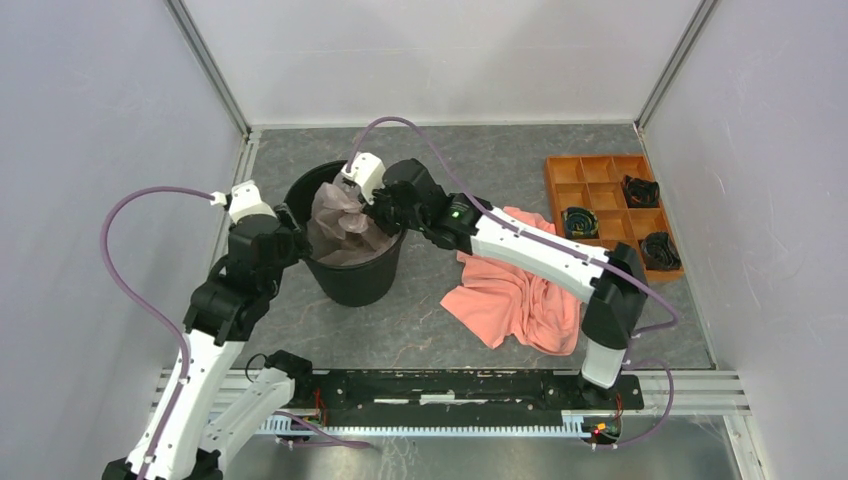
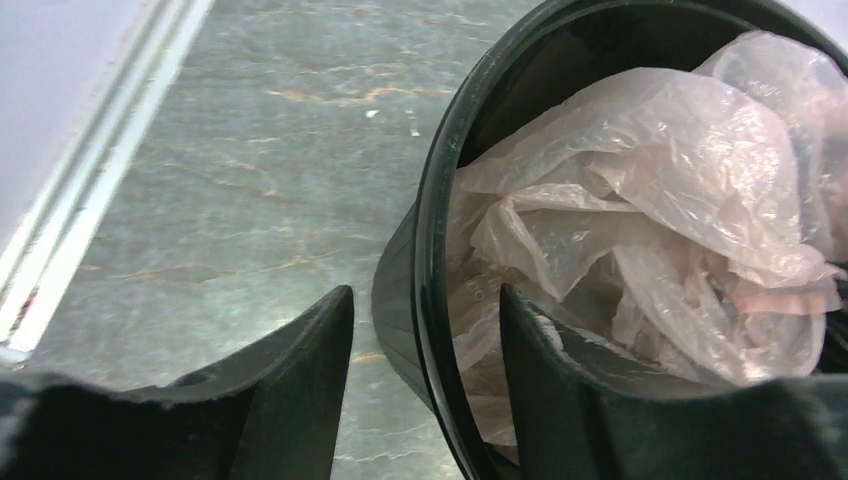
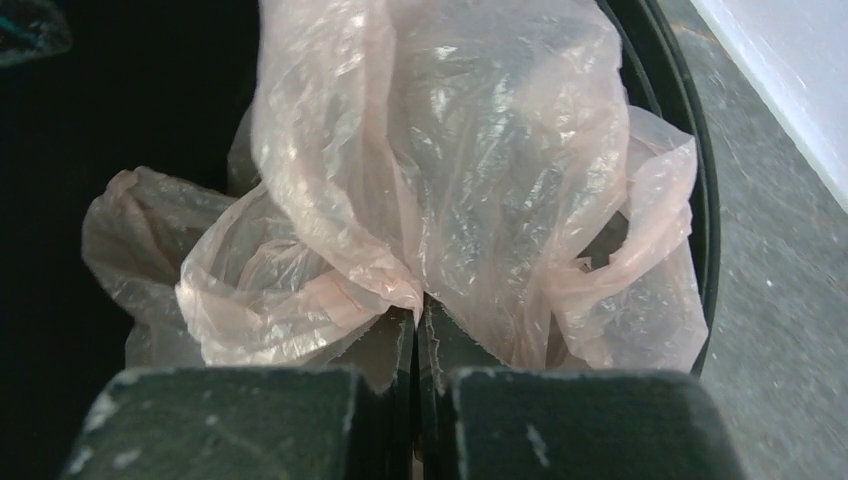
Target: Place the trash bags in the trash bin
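Note:
The black trash bin (image 1: 352, 282) stands left of the table's middle. The crumpled pale pink trash bag (image 1: 340, 215) sits in it, bunched up to about rim height. My right gripper (image 1: 372, 212) reaches over the bin's right rim and is shut on a fold of the bag (image 3: 450, 150); its jaws (image 3: 420, 315) are pressed together on the plastic. My left gripper (image 1: 290, 235) is open at the bin's left rim (image 2: 440, 200). One finger is outside the wall and one is inside against the bag (image 2: 650, 150), with gaps on both sides of the rim.
A coral-orange cloth (image 1: 515, 295) lies crumpled right of the bin, under my right arm. An orange compartment tray (image 1: 549, 180) with black items stands at the back right. Walls enclose the table on the left, back and right.

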`<state>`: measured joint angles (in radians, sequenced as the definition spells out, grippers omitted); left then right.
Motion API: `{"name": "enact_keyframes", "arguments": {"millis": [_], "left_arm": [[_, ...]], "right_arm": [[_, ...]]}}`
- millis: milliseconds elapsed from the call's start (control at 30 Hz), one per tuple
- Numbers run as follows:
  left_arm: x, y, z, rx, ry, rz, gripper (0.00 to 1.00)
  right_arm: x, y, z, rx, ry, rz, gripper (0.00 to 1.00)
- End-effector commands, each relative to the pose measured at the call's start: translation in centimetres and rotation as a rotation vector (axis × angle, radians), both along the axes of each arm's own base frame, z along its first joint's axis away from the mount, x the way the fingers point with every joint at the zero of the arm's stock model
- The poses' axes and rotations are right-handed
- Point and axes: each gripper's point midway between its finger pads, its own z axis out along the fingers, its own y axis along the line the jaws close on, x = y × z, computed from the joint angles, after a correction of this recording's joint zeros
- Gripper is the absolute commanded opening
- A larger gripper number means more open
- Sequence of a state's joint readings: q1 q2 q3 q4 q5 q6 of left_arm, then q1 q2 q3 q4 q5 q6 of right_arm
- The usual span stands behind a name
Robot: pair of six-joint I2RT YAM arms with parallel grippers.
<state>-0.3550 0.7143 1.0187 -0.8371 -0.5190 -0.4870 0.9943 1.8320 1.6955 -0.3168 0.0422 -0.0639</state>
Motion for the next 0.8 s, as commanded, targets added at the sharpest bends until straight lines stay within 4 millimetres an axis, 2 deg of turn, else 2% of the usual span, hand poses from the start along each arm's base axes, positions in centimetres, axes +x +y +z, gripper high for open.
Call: {"name": "enact_keyframes", "arguments": {"millis": [0, 67, 167, 233, 267, 333, 433, 500, 567, 633, 700, 767], "left_arm": [[2.6, -4.3, 0.6, -0.145, -0.060, -0.147, 0.57], [3.3, -6.5, -0.2, -0.207, -0.037, -0.223, 0.48], [3.9, -9.8, -0.6, -0.310, -0.031, -0.347, 0.43], [3.7, -10.9, -0.6, -0.344, -0.025, -0.402, 0.42], [3.7, -10.9, -0.6, -0.340, -0.024, -0.405, 0.43], [3.4, -9.8, 0.2, -0.296, -0.042, -0.378, 0.52], [2.5, -7.9, 2.3, -0.223, -0.087, -0.335, 0.76], [1.6, -7.2, 4.1, -0.201, -0.122, -0.335, 0.84], [0.7, -7.6, 6.2, -0.219, -0.165, -0.376, 0.88], [-0.4, -9.4, 8.6, -0.281, -0.226, -0.491, 0.91], [-2.2, -13.0, 11.1, -0.376, -0.307, -0.715, 0.95], [-4.3, -16.1, 12.6, -0.492, -0.361, -0.923, 0.97]], "right_arm": [[-1.3, -2.9, 4.6, 0.045, -0.068, -0.043, 0.01], [-2.3, -2.9, 5.5, 0.079, -0.062, -0.020, 0.01], [-3.5, -3.1, 7.0, 0.138, -0.056, 0.016, 0.01], [-3.8, -3.6, 7.7, 0.168, -0.068, 0.006, 0.01], [-3.8, -4.0, 8.2, 0.182, -0.077, -0.007, 0.01], [-3.5, -5.0, 9.0, 0.211, -0.089, -0.057, 0.04], [-3.2, -6.5, 9.7, 0.307, -0.024, -0.171, 0.10], [-3.3, -6.9, 10.1, 0.417, 0.045, -0.226, 0.05], [-3.8, -7.0, 10.3, 0.534, 0.124, -0.253, 0.01], [-4.4, -6.8, 10.9, 0.643, 0.187, -0.253, 0.01], [-5.1, -6.6, 11.8, 0.719, 0.221, -0.220, 0.00], [-5.8, -6.1, 13.0, 0.761, 0.224, -0.168, 0.01]]}}
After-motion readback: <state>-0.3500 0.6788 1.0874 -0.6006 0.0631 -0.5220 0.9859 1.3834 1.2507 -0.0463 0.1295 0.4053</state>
